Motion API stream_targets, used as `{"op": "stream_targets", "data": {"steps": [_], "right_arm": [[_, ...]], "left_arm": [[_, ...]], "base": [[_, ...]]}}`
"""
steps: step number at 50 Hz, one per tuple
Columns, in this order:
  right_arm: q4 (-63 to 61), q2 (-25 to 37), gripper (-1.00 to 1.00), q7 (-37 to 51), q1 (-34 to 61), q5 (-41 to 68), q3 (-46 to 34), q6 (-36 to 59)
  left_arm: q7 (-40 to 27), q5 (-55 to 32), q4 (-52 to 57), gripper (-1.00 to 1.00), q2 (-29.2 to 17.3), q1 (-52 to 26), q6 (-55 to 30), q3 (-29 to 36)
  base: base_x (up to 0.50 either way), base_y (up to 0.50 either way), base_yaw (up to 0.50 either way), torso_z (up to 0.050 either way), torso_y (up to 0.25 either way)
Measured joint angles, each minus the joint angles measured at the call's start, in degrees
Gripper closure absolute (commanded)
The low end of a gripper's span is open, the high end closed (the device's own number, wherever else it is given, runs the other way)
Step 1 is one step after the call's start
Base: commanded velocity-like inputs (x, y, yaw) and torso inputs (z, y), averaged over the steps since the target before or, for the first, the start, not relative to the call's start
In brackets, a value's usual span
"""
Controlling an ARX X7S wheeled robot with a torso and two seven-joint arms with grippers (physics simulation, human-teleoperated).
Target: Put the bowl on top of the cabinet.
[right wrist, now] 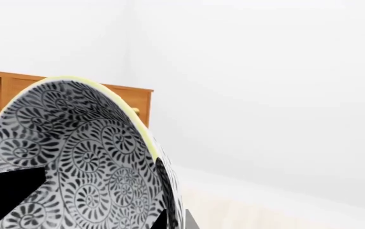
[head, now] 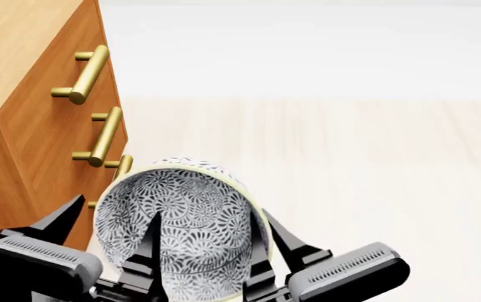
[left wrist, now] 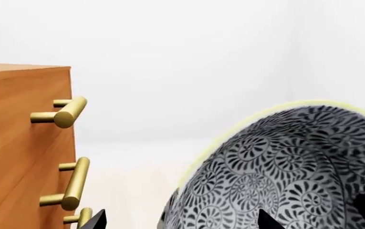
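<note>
The bowl (head: 185,214), white with a grey-black floral pattern and a pale rim, is tilted on its side, its mouth facing up toward the head camera. It sits just in front of the cabinet (head: 31,145), level with the lower drawer handles and below the lighter wood top. My right gripper (head: 264,221) is shut on the bowl's right wall, one finger inside and one outside, as the right wrist view shows for that gripper (right wrist: 172,217) and bowl (right wrist: 74,157). My left gripper (head: 112,214) stands open, straddling the bowl's left wall. In the left wrist view the left gripper (left wrist: 181,218) spans the bowl's left wall.
Three brass bar handles (head: 85,75) stick out of the cabinet's front (left wrist: 16,143), close to my left gripper's outer finger. Pale wood floor (head: 366,170) stretches to the right and ahead, up to a white wall. The cabinet (right wrist: 128,98) shows behind the bowl in the right wrist view.
</note>
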Motion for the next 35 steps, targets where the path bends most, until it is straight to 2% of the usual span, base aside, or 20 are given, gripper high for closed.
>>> {"op": "stream_targets", "data": {"steps": [17, 18, 35], "right_arm": [[-1.2, 0.6, 1.0, 0.4, -1.0, -0.6, -0.3, -0.6], [-1.3, 0.6, 1.0, 0.4, -1.0, -0.6, -0.3, -0.6], [-1.1, 0.7, 1.0, 0.7, -0.9, -0.3, -0.2, -0.6]], "left_arm": [[0.7, -0.9, -3.4, -1.0, 0.6, -1.0, 0.6, -0.3], [0.7, -0.9, -3.5, 1.0, 0.6, -1.0, 0.6, -0.3], [0.8, -0.8, -3.4, 1.0, 0.2, -0.9, 0.8, 0.4]], "base": [[0.0, 0.0, 0.0, 0.0, 0.001], [0.0, 0.0, 0.0, 0.0, 0.0], [0.0, 0.0, 0.0, 0.0, 0.0]]}}
